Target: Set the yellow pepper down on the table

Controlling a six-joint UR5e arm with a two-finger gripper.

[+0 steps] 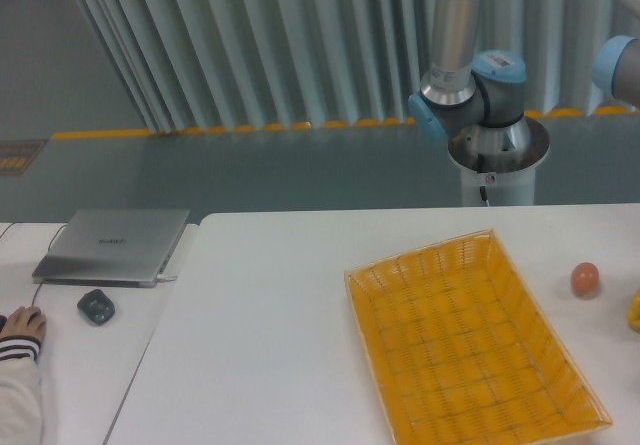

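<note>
Only a yellow sliver of the glossy yellow pepper (635,310) shows at the right edge, resting on the white bench (270,335) beyond the woven orange basket tray (470,350). We judge it light, firm and slippery, best held across its broad sides; the pincer is out of view, so we cannot tell its state

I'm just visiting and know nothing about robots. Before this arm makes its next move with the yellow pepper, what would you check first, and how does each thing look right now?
1. Yellow pepper located: cannot tell; only a yellow sliver shows at the right edge.
2. Gripper visible: not ok; only the arm's base, part of its forearm and a wrist joint show.
3. Bare table to set things on: ok, plenty of white surface left of the basket.
4. Basket contents: ok, nothing lies in it.
5. Orange ball: ok, apart from the basket, on the table.
6. Person's hand at the far left: ok, well away from the arm.
</note>
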